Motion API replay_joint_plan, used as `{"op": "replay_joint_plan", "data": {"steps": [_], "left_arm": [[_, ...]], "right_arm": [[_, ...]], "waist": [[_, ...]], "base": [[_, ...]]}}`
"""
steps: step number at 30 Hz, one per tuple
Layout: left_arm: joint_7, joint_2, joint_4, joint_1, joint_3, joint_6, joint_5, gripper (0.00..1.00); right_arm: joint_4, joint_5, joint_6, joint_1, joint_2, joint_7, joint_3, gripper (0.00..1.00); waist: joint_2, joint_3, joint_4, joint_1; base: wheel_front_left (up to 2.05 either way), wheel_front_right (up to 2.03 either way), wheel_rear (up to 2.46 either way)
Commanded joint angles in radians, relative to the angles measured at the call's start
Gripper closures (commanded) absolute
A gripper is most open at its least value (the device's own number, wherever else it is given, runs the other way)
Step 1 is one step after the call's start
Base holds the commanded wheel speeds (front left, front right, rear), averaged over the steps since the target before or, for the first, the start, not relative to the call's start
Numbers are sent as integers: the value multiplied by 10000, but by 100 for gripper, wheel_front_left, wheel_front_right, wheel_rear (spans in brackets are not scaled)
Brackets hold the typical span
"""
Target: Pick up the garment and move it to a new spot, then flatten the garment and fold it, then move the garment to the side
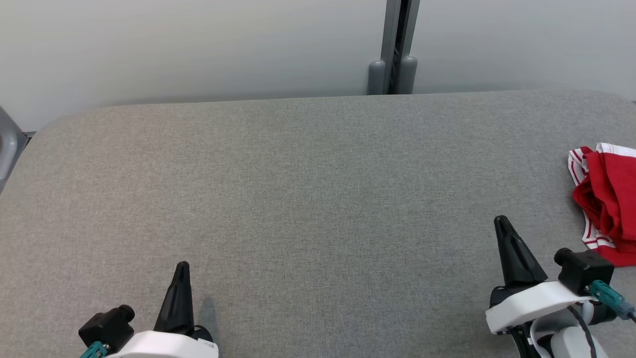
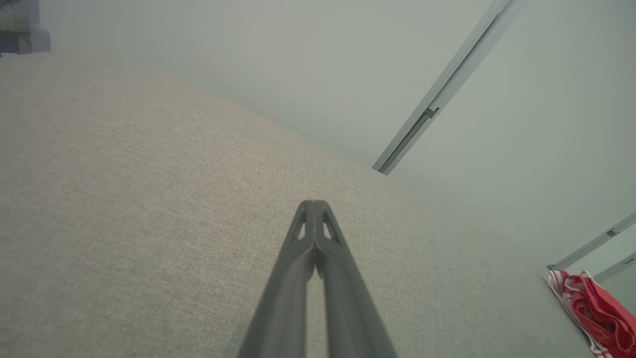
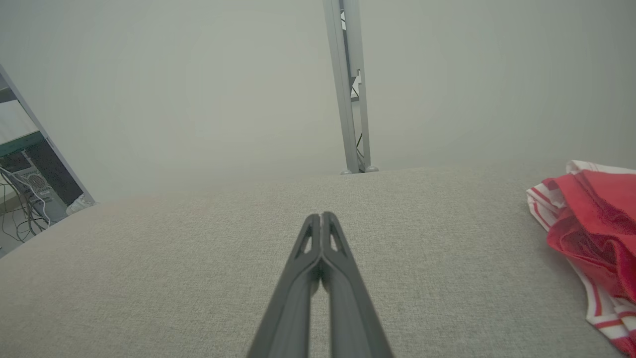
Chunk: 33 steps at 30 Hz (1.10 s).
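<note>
Your left tool [image 1: 182,268] is clenched, fingertips pressed together, holding nothing, over the grey table [image 1: 298,189] at near left. Your right tool [image 1: 502,223] is clenched too and holds nothing. The crumpled red garment [image 1: 608,199] with white striped trim lies at the table's right edge, near the right tool but apart from it.

My left gripper [image 1: 182,271] sits at seven o'clock in the head view, my right gripper [image 1: 502,223] at four o'clock; both point roughly toward twelve, fingers pressed together at the tips.
</note>
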Motion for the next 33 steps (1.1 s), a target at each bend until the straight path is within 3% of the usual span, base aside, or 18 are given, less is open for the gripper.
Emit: {"op": "replay_joint_plan", "data": {"steps": [1,33], "left_arm": [[70,33,-75,-371,19,-94,-354,100],[896,66,842,-1736,-83,-514,-4330,100]], "right_arm": [[-120,443,0,-258,-40,127,-200,100],[4,5191,0,-411,14,1878,-1916,100]], "waist": [[0,-6,-8,0],[0,-164,-163,0]], "base": [[0,0,0],[0,0,0]]}}
